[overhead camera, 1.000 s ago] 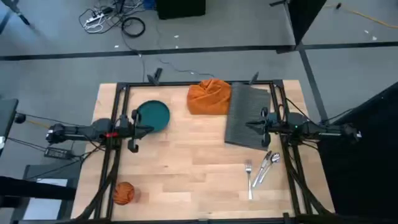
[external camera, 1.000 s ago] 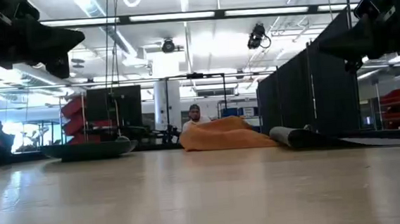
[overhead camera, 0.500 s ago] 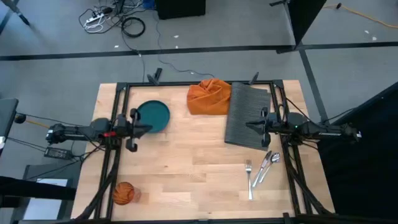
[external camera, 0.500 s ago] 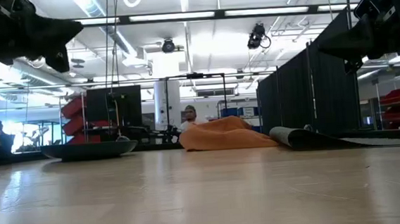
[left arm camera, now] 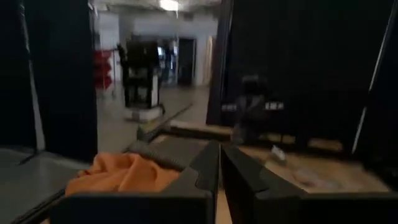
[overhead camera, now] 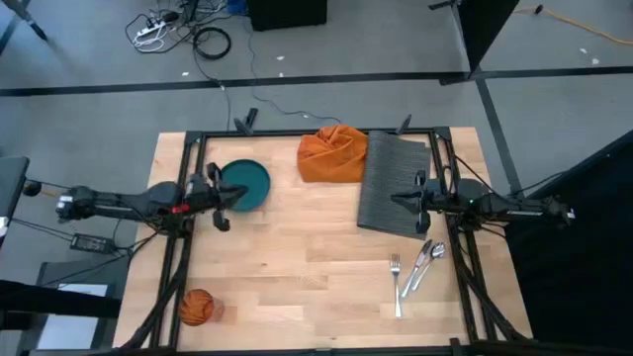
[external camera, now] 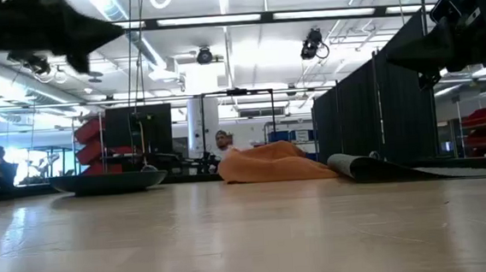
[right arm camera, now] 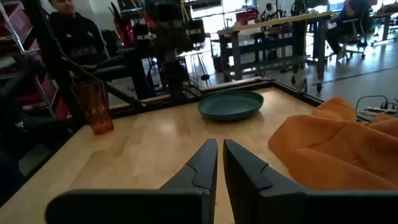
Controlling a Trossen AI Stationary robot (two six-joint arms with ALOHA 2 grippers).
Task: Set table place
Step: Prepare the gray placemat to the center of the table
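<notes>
High view: the left gripper [overhead camera: 223, 194] hovers at the near rim of the teal plate [overhead camera: 244, 184] in the upper left of the table [overhead camera: 297, 267], while the right gripper [overhead camera: 400, 201] hangs over the dark placemat [overhead camera: 394, 181] at upper right. The orange napkin [overhead camera: 333, 153] sits bunched between plate and placemat; fork [overhead camera: 396, 284], knife and spoon [overhead camera: 428, 259] lie at lower right, the orange cup [overhead camera: 197, 308] at lower left. Nothing is yet laid at centre, where bare wood gives ample room. The plate lies close to the black frame, so a clumsy grab could likely shove it against the rail.

Low view: the placemat's far edge curls up [external camera: 356, 164], a likely snag when it is dragged.

Left wrist view: the fingers [left arm camera: 205, 171] stand nearly together, holding nothing.

Right wrist view: the fingers [right arm camera: 205, 163] are likewise nearly closed and empty; the napkin [right arm camera: 329, 146] lies just beside their path and could catch.
</notes>
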